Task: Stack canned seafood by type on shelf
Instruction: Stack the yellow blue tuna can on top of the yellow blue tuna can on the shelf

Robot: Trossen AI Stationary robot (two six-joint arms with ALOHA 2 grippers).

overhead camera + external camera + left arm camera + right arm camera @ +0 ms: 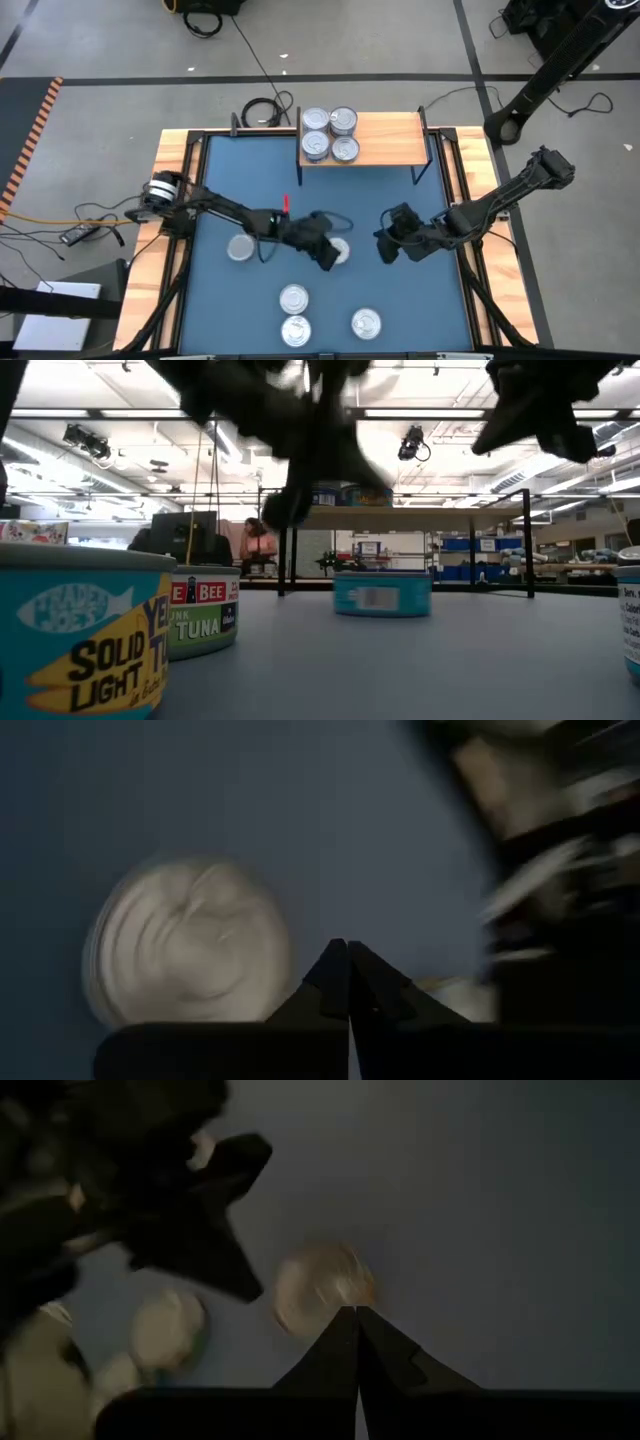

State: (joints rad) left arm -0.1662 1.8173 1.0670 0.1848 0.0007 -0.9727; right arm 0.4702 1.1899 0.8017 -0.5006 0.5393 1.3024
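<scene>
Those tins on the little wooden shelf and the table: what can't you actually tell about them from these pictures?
- Tins on the shelf: high view shows only lids; types unreadable.
- Low view: shelf tins blurred behind a dark arm.
- Tin by the left gripper: partly covered.
- Left wrist view: tin smeared by blur.

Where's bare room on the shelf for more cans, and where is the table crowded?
The shelf is bare to the right of the four cans clustered at its left end. The table is crowded mid-front: left end effector, right end effector and loose cans. The blue strip before the shelf is free.
</scene>
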